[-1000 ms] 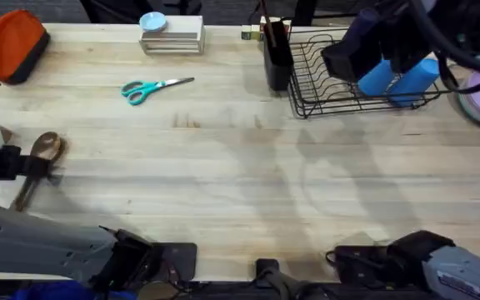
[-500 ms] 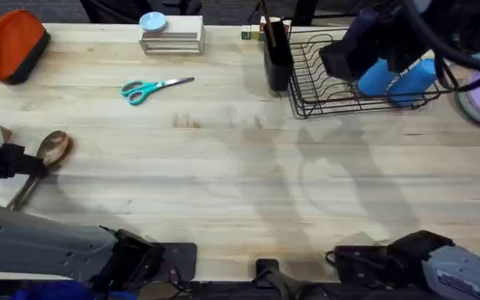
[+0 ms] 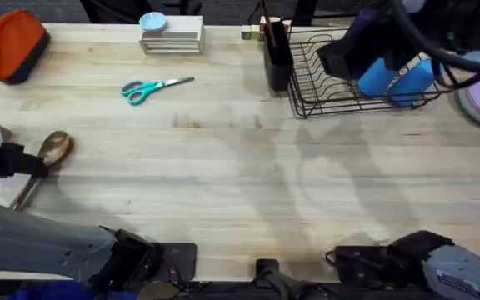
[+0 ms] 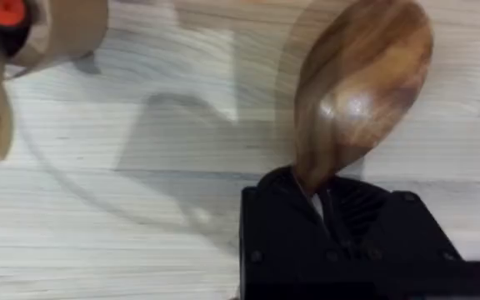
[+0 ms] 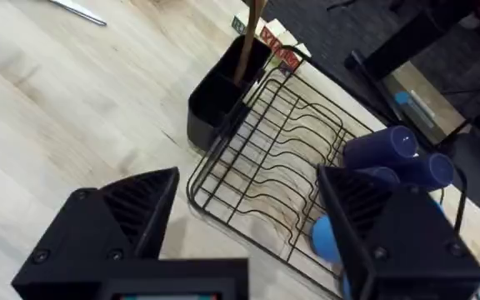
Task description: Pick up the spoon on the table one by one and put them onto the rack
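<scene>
Spoon: brown wooden spoon (image 3: 47, 158), round bowl, long thin handle, at the left edge of the light plank-grain surface (image 3: 223, 167).
Left pincer (image 4: 330, 204): closed on the spoon's neck just below the bowl.
Handling: likely light, stiff and smooth; a neck grip leaves the handle trailing, so it may swivel.
Right pincer (image 5: 240, 217): spread wide, empty, above the black wire rack (image 5: 282, 175).
Holder: tall black utensil holder (image 3: 277, 54) on the rack's side, a wooden handle (image 5: 250, 37) already standing in it.

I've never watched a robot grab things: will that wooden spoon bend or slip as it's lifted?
The spoon looks like solid wood, so probably stiff. Its bowl shines, so it may be slippery. The left gripper pinches it at the neck, so it might pivot.
</scene>
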You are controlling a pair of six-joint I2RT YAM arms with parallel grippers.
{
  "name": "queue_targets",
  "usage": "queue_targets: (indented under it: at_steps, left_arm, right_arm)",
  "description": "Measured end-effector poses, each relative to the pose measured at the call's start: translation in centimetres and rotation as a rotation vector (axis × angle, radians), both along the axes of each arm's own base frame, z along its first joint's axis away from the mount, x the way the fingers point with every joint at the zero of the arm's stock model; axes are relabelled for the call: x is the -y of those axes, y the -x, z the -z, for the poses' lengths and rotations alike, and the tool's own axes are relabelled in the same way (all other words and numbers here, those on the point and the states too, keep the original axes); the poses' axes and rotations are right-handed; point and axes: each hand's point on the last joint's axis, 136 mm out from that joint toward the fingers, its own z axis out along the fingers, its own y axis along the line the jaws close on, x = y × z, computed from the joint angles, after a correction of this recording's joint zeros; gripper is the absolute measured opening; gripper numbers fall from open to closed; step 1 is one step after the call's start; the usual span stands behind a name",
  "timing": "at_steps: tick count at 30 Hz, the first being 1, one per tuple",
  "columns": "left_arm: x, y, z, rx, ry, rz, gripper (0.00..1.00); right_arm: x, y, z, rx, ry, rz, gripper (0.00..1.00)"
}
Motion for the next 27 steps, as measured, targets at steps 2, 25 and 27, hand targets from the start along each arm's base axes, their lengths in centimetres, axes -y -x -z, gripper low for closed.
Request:
queue_targets:
  at_steps: [2,25,27]
  left_arm:
    - [0.4,0.0,-0.3,0.009,0.010,-0.001,0.070]
    - [10.3,-8.6,-11.7,0.277,-0.124,0.325,0.058]
    - [12.4,-9.9,-12.4,0.297,-0.122,0.381,0.057]
  right_arm:
    - [0.0,0.0,0.0,0.002,0.005,-0.004,0.992]
    - [0.9,-0.6,-0.4,0.043,0.056,0.020,0.992]
    - [1.3,-0.8,-0.4,0.037,0.044,0.043,0.992]
